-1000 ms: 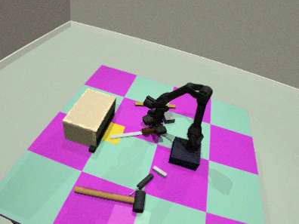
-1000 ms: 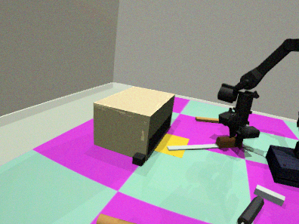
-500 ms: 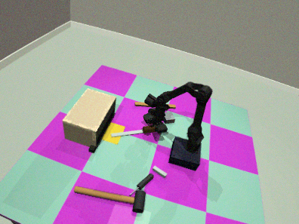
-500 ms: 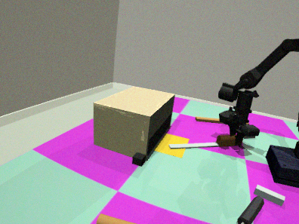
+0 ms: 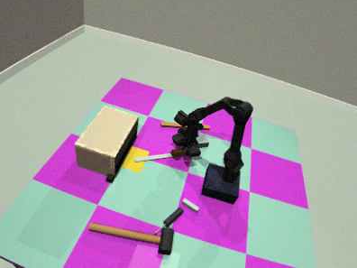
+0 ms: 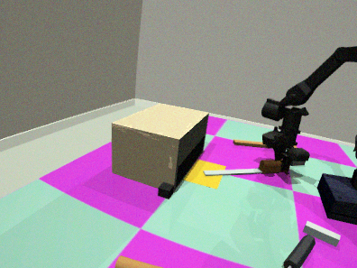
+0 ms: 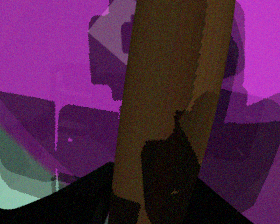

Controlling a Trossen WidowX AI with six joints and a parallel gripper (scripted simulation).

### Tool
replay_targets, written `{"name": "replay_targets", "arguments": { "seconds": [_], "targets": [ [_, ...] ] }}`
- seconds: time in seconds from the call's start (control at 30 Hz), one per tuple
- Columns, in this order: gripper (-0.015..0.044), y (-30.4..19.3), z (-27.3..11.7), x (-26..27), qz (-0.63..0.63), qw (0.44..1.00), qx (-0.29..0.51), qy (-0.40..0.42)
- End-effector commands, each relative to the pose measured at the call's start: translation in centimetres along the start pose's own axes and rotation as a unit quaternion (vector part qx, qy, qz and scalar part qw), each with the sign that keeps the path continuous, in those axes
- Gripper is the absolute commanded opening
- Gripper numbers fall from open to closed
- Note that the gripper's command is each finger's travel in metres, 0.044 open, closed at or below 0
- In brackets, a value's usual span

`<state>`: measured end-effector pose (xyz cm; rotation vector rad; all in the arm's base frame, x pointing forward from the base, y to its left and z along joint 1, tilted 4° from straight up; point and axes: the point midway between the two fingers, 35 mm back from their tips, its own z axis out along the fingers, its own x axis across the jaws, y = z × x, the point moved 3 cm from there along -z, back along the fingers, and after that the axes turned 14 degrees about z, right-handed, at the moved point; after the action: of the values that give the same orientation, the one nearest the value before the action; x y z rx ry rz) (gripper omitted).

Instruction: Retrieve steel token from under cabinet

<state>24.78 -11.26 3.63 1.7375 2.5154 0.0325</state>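
Observation:
The cabinet (image 5: 106,123) (image 6: 158,122) stands at the left, its dark open-looking front facing the arm. The yellow marked area (image 5: 131,153) (image 6: 205,180) lies in front of it. No token is visible; the space under the cabinet is too dark to tell. My gripper (image 5: 190,152) (image 6: 282,166) is low over the table, right of the marked area, shut on the brown handle (image 5: 178,153) (image 6: 270,166) (image 7: 165,75) of a long flat tool. Its pale blade (image 5: 155,157) (image 6: 236,172) points toward the cabinet, its tip over the marked area. Whether the blade touches the table is unclear.
A small black block (image 5: 110,178) (image 6: 166,189) sits at the cabinet's near front corner. An orange-brown stick (image 5: 169,124) (image 6: 245,143) lies behind the gripper. A hammer (image 5: 126,234), a dark-handled screwdriver (image 5: 173,217) (image 6: 300,251) and a white bar (image 5: 190,205) (image 6: 322,233) lie nearer the camera.

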Motion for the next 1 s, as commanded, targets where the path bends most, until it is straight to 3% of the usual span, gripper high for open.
{"name": "replay_targets", "arguments": {
  "seconds": [0.0,0.97],
  "targets": [
    [0.0000,-0.1,-0.2,-0.7,0.000,1.000,-0.001,-0.003],
    [0.0000,-1.3,-0.2,-3.7,0.000,1.000,-0.001,-0.005]
  ]
}}
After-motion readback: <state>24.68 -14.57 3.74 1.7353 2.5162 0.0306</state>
